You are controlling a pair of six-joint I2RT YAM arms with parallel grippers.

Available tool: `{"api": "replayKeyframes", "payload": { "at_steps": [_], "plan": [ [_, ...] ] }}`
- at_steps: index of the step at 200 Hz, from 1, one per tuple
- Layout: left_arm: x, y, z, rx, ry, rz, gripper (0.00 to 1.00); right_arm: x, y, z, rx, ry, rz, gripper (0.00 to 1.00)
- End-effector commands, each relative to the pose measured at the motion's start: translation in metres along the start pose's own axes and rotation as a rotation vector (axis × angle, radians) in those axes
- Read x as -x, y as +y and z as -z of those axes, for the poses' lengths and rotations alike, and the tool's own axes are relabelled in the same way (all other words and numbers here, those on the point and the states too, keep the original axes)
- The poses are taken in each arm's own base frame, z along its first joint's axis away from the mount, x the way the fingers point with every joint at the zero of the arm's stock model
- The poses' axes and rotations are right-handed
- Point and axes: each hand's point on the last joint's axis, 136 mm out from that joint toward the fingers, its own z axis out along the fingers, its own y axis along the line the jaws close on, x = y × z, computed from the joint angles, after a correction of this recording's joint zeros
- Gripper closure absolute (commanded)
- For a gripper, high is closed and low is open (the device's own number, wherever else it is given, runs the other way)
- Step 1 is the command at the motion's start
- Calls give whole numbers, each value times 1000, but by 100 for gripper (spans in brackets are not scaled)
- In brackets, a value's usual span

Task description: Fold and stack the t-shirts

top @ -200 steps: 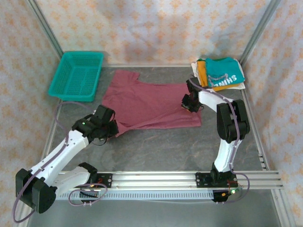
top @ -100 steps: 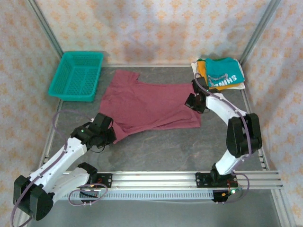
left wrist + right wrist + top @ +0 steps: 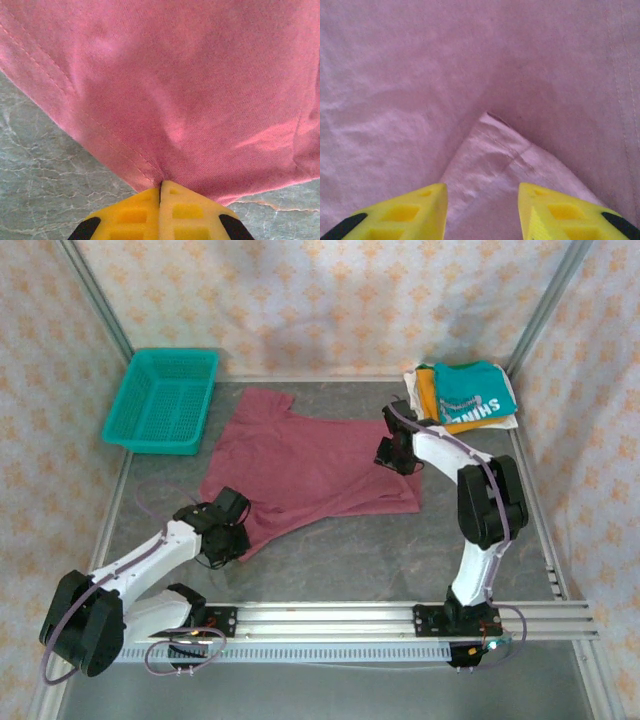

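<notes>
The maroon t-shirt [image 3: 315,465] lies spread flat on the grey marbled table [image 3: 400,550], roughly mid-table. Its long axis runs left to right across the overhead view, dipping slightly towards the near side at the right end. One short sleeve points to the far left, towards the teal mesh basket [image 3: 163,400] in the back left corner. Which end carries the collar cannot be told. The near-left corner of the shirt tapers to a point at the left gripper [image 3: 160,187]. There the wrist view shows the two yellow fingers [image 3: 131,215] pressed together with no gap, pinching the stitched hem edge. The fabric fans away from the pinch, with bare table on either side. The right gripper [image 3: 482,192] sits over the shirt's right edge, towards the far side. Its fingers [image 3: 405,212] stand well apart. Between them lies a small turned-over flap of maroon cloth, paler side up, its tip pointing away from the gripper. Neither finger is seen clamping it. In the back right corner, well apart from the basket, sits a folded pile. The teal t-shirt [image 3: 478,392] is on top with white lettering showing, the orange-yellow t-shirt [image 3: 427,392] peeks out beneath on the left, and the cream t-shirt [image 3: 412,378] is at the bottom. The pile's near-left corner is just beside the maroon shirt's far-right edge.
</notes>
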Motion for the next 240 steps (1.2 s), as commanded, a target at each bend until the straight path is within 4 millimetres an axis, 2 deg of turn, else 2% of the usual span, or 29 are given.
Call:
{"api": "replayKeyframes", "payload": {
  "at_steps": [1,42,72,81,102,129,137,150,178,195,205,223,240],
  "plan": [
    [4,3,-4,18,-30,5,100,5,-10,-8,-80,1,-10,55],
    [6,3,-7,24,-32,3,100,2,-6,-27,-86,34,-5,51],
    [6,4,-8,28,-37,4,100,0,-3,-39,-94,50,0,54],
    [7,4,-8,28,-41,3,100,0,-5,-42,-101,55,0,59],
    [8,5,-7,29,-55,9,100,2,-8,-43,-116,36,0,80],
    [17,3,-5,35,-93,12,100,12,-8,-43,-129,-4,11,93],
    [23,0,-5,33,-112,14,100,18,-7,-44,-129,-13,9,98],
    [37,-11,-5,18,-153,12,100,26,-6,-48,-133,-17,9,99],
    [79,-36,-2,1,-270,28,100,63,1,-50,-118,-91,4,100],
    [105,-52,-2,0,-298,24,100,84,13,-46,-99,-106,8,100],
    [117,-58,0,16,-297,13,100,93,23,-36,-82,-118,14,100],
    [131,-66,14,31,-326,-8,100,98,29,-17,-60,-133,10,100],
    [131,-63,24,25,-340,-3,100,89,25,-1,-48,-134,2,100]
  ]
}}
